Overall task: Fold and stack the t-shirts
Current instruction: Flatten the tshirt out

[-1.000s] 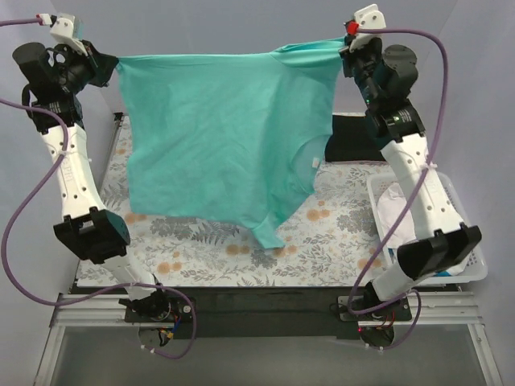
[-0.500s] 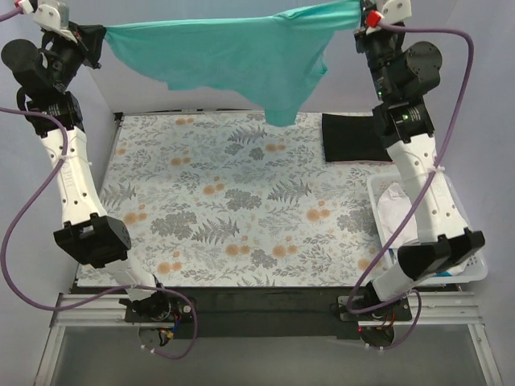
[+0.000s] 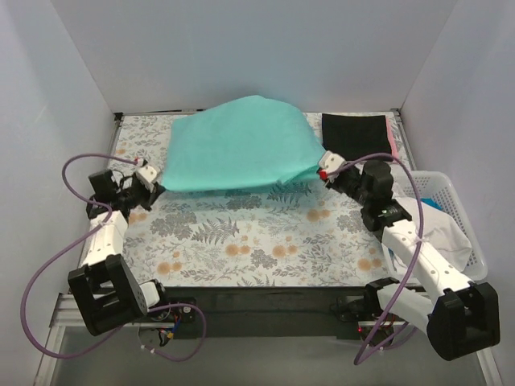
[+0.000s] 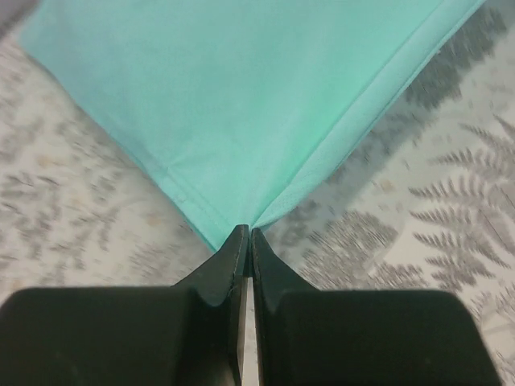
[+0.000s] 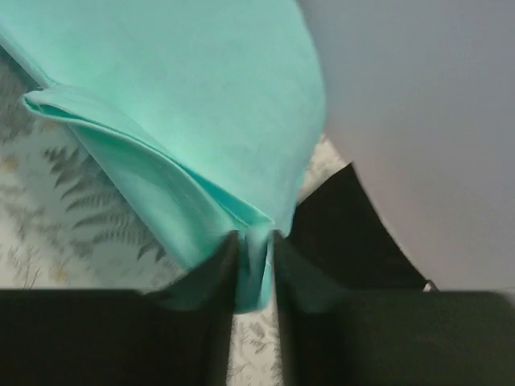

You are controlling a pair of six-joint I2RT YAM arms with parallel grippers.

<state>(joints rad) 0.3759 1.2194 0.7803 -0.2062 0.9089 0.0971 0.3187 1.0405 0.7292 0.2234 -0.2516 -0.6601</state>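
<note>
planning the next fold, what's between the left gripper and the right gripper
The teal t-shirt, pinched by the left gripper and the right gripper, spans the whole stretch over the floral cloth, shown in the top external view.

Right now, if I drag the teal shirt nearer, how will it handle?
Probably floppy: the teal shirt drapes between the left end effector and right end effector. Likely light, since it billows. Its doubled right corner may bunch.

Teal t-shirt [image 3: 237,145] spread wide, far centre.
Its near corners are pinched and raised (cloth domed between them); folded black t-shirt [image 3: 354,133] lies flat, far right.
</note>
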